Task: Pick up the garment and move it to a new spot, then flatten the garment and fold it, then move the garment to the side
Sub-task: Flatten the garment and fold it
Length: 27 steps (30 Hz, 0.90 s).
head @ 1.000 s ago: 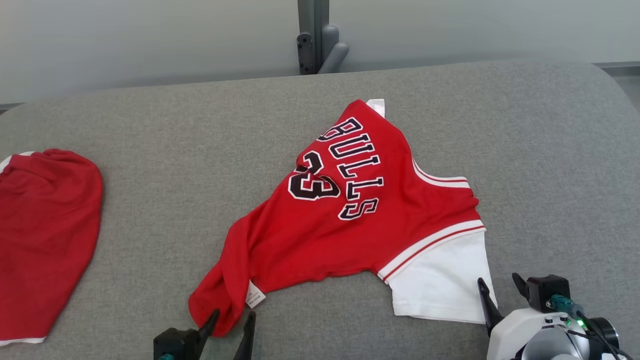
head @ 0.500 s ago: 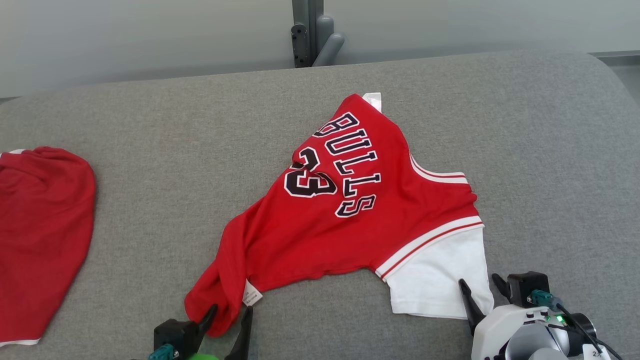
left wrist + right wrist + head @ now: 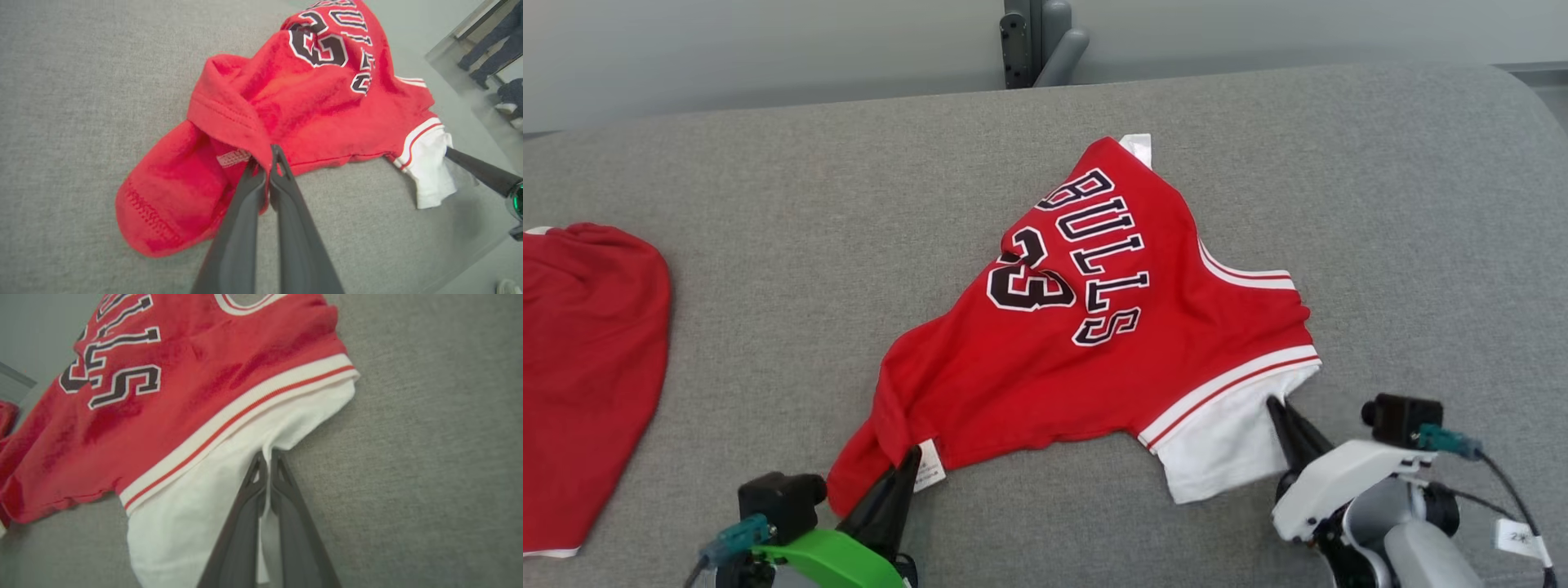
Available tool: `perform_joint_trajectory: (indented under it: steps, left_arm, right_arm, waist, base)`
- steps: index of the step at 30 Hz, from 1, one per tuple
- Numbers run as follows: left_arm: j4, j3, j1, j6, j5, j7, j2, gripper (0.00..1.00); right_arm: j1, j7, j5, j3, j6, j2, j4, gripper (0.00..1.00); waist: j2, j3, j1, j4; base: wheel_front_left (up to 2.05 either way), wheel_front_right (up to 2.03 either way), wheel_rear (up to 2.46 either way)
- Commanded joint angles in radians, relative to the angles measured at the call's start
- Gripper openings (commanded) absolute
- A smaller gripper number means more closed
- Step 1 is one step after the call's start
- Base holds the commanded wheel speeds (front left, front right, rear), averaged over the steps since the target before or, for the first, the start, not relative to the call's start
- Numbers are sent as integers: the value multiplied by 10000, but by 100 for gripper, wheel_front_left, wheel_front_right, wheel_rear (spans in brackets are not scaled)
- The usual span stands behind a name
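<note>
Since a second ago, both grippers have been closed onto the red jersey, which is spread on a grey cushion.

The left gripper is clamped tight on the bunched red hem corner beside the care label, at the near left. The right gripper is pinched tight on the edge of the white sleeve, at the near right. The jersey is stretched crosswise between the two held points, its lettered chest lying farther from the robot. Each arm is nearest its own end, so a lift would probably draw the cloth taut sideways. A second red garment is seen well apart at the far left.
</note>
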State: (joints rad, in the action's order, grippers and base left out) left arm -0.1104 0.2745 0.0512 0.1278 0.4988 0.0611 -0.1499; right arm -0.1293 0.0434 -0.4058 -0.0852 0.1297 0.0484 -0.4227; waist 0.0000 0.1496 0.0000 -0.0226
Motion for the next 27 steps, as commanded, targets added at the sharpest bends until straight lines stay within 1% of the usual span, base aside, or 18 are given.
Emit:
perform_joint_trajectory:
  steps: [1,3,4,7,9,12,15,17,19,20,21,22,23,25,27]
  left_arm:
    - [419,27,-93,41,345,165,-188,0]
    - [1466,-45,1,36,1299,553,-571,0]
    - [2652,-177,143,37,2090,1013,-978,0]
    - [4528,-622,170,37,3155,1759,-1641,0]
    - [5681,-965,-7,-24,3683,2305,-2041,0]
    - [7074,-1505,-607,-319,4353,3105,-2546,0]
    - [7960,-1879,-1653,-627,5058,3929,-2941,0]
    - [8142,-2030,-2677,-748,5454,4504,-3275,0]
    - [7869,-2141,-3930,-785,5439,5079,-3756,0]
    - [7638,-2109,-4570,-818,5436,5378,-3945,0]
    - [7206,-1982,-5224,-855,5523,5701,-4053,0]
    - [7206,-1982,-5224,-855,5523,5701,-4053,0]
    - [6812,-1872,-5944,-874,5580,5980,-4173,0]
    - [5759,-1732,-7512,-928,5417,6380,-4345,0]
    - [4530,-1426,-9117,-861,5085,6618,-4269,0]
  right_arm:
    - [-179,44,-389,118,10,116,475,0]
    - [-80,239,-1256,359,10,305,1628,0]
    - [119,519,-1977,622,10,535,2988,0]
    - [322,1106,-2783,1176,10,937,5173,0]
    - [387,1566,-3170,1597,10,1090,6570,0]
    - [122,2335,-3635,2192,12,1191,8256,0]
    - [-607,3093,-4062,2711,12,1139,9377,0]
    - [-1394,3552,-4019,3100,10,1155,9672,0]
    - [-2535,3963,-3902,3468,10,1040,9491,0]
    - [-3183,4160,-3622,3675,10,1113,9306,0]
    - [-3936,4292,-3325,3802,10,1144,9026,0]
    - [-3936,4292,-3325,3802,10,1144,9026,0]
    - [-4706,4499,-3218,3889,10,959,8637,0]
    - [-6317,4771,-2651,3961,12,869,7748,0]
    - [-8030,4922,-1862,4024,12,814,6676,0]
  waist:
    - [0,163,0,-141]
    - [0,281,0,-254]
    - [0,400,0,-385]
    - [0,585,0,-582]
    - [0,693,0,-687]
    - [0,958,0,-811]
    - [0,1407,0,-904]
    - [0,1822,0,-924]
    - [0,2262,0,-925]
    - [0,2512,0,-911]
    - [0,2709,0,-881]
    - [0,2709,0,-881]
    - [0,2935,0,-850]
    - [0,3396,0,-791]
    - [0,3918,0,-686]
  base:
    - [0,0,0]
    - [0,0,0]
    - [0,0,0]
    - [0,0,0]
    - [0,0,0]
    - [0,0,0]
    - [0,0,0]
    - [0,0,0]
    - [0,0,0]
    - [0,0,0]
    - [0,0,0]
    - [0,0,0]
    - [0,0,0]
    - [0,0,0]
    - [0,0,0]
